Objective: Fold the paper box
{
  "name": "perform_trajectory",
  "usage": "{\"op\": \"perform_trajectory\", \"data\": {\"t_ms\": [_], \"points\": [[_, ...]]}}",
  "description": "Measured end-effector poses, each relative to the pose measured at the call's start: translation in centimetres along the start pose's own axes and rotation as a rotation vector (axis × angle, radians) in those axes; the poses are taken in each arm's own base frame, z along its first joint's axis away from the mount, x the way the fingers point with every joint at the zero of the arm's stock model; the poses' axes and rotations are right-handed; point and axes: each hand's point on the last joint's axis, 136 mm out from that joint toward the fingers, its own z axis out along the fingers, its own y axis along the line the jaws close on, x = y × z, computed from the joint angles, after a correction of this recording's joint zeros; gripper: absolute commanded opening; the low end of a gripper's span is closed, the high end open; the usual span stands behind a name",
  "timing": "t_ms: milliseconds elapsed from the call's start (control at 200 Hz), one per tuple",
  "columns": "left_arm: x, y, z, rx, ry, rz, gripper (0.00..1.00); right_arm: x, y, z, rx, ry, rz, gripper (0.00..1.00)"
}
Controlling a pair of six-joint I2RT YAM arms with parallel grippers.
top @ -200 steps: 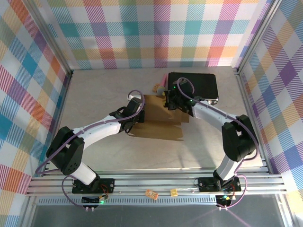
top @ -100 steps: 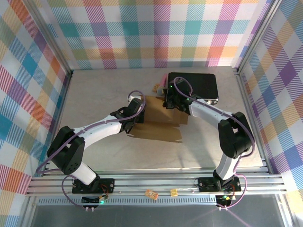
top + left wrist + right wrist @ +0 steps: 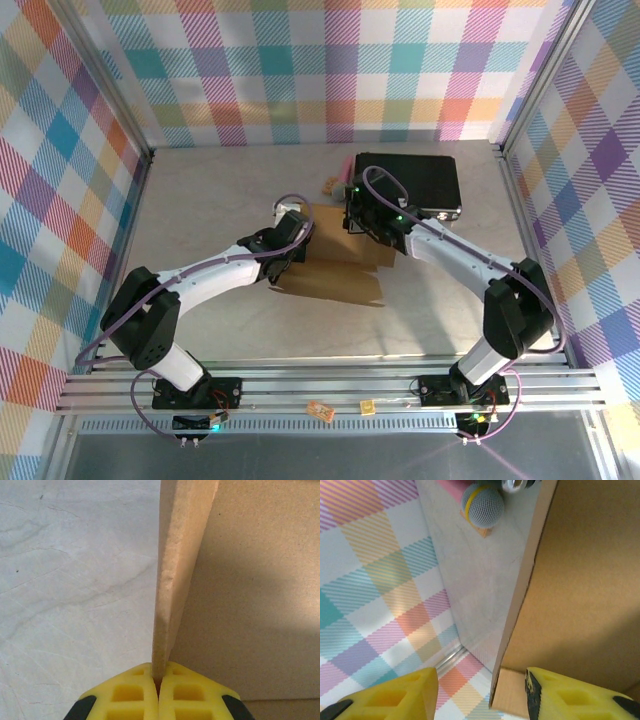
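The paper box [image 3: 335, 262] is a brown cardboard sheet lying partly folded in the middle of the table. My left gripper [image 3: 291, 240] is at its left edge, shut on an upright flap [image 3: 180, 555]; that flap's edge is pinched between the yellow fingertips [image 3: 159, 674]. The box floor [image 3: 260, 580] spreads to the right of the flap. At the box's far right corner, my right gripper [image 3: 362, 222] is open. A raised cardboard wall [image 3: 580, 580] stands between its yellow fingers [image 3: 395, 695], close to the right one.
A black case [image 3: 410, 182] lies just behind the right gripper. A small pink and tan object [image 3: 335, 185] with a grey ball end [image 3: 482, 502] sits beside it. Plaid walls enclose the table [image 3: 200, 200]; bare tabletop lies to the left and in front.
The right arm's elbow has swung out to the right while its gripper stayed at the box's far corner. The left gripper barely moved with the flap, and the box stayed almost where it was.
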Motion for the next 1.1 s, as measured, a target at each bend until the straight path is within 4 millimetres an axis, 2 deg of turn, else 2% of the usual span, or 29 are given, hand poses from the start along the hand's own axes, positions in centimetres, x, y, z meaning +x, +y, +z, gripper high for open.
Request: {"op": "perform_trajectory", "data": {"t_ms": [125,205,405,580,890,1050,1100], "points": [[0.0,0.0,0.0,-0.005,-0.003,0.002,0.0,-0.7,-1.1,1.8,0.047,-0.026,-0.002,0.52],[-0.1,0.0,-0.1,-0.008,-0.006,0.002,0.0,-0.9,-1.5,2.2,0.069,-0.037,-0.003,0.52],[-0.1,0.0,-0.1,-0.008,-0.006,0.003,0.0,-0.3,-0.7,2.9,0.068,-0.032,-0.003,0.49],[-0.1,-0.1,-0.1,-0.006,-0.008,0.003,0.0,0.3,-0.4,4.4,0.08,-0.024,0.0,0.31],[-0.1,-0.1,-0.1,-0.002,-0.009,-0.001,0.0,0.0,-1.6,5.3,0.117,-0.034,-0.004,0.24],[-0.2,-0.2,-0.1,0.001,-0.013,-0.004,0.0,-0.1,-1.7,5.3,0.118,-0.036,0.0,0.0],[-0.2,-0.2,-0.1,0.001,-0.013,-0.004,0.0,-0.1,-1.7,5.3,0.118,-0.036,0.0,0.0]]}}
